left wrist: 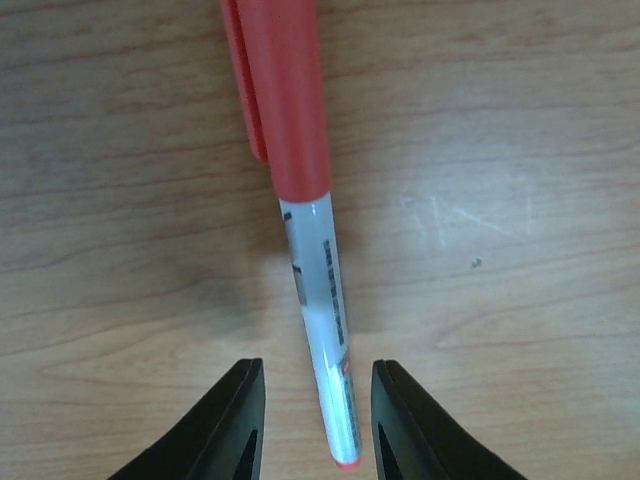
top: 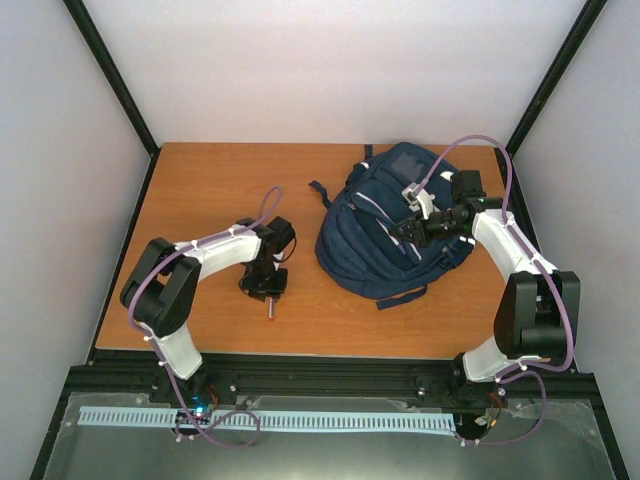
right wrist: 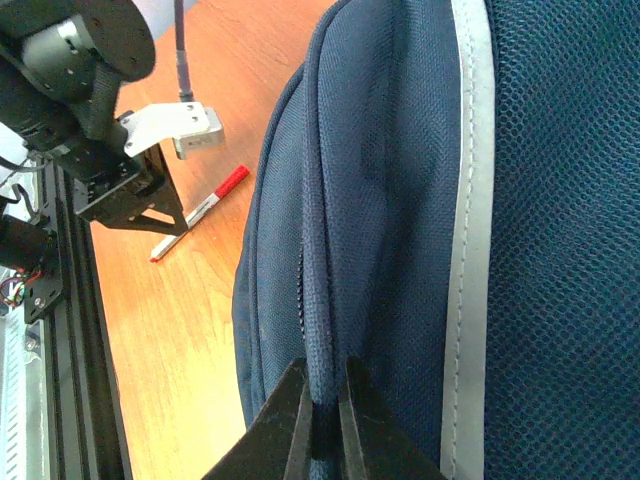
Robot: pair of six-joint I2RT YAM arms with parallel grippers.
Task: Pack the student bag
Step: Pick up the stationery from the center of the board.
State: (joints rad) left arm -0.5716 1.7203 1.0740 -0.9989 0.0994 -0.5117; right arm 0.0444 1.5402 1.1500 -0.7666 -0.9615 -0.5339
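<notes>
While the right claw (right wrist: 323, 425) is clamped on a raised seam of the backpack (right wrist: 400, 200), I judge it is gripping the fabric so that the opening can be lifted or steadied. The backpack lies on the table (left wrist: 520, 200), directly beneath and ahead of that claw. The left claw (left wrist: 315, 420) hangs with its jaws apart. The white end of a red-capped pen (left wrist: 318, 290) lies between them, touched on neither side. I read this as alignment for a grasp. Pen not yet packed.
</notes>
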